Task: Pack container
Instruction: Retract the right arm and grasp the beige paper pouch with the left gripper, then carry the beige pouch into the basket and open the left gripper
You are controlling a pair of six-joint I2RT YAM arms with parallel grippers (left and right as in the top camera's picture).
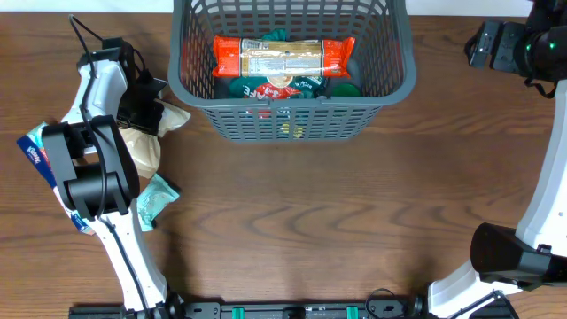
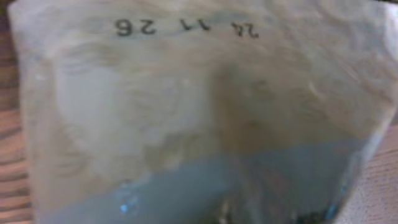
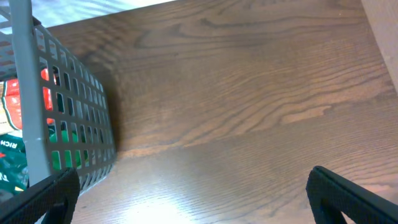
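The container [image 1: 403, 66] stands at the middle of the far edge of the desk [image 1: 354, 213] and holds a red-ended packet [image 1: 283, 58] lying on green packets [image 1: 266, 87]. The right end effector [image 3: 193, 199] hovers near the far right corner, fingers spread wide with nothing between them. The left end effector [image 1: 146, 102] is over a pale tan packet [image 2: 186, 112] near the left edge. Its fingers are closing on the packet.

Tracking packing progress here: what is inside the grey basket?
Inside the basket, an orange-red packet lies across the top. Green packets peek out beneath it. Anything deeper is covered.
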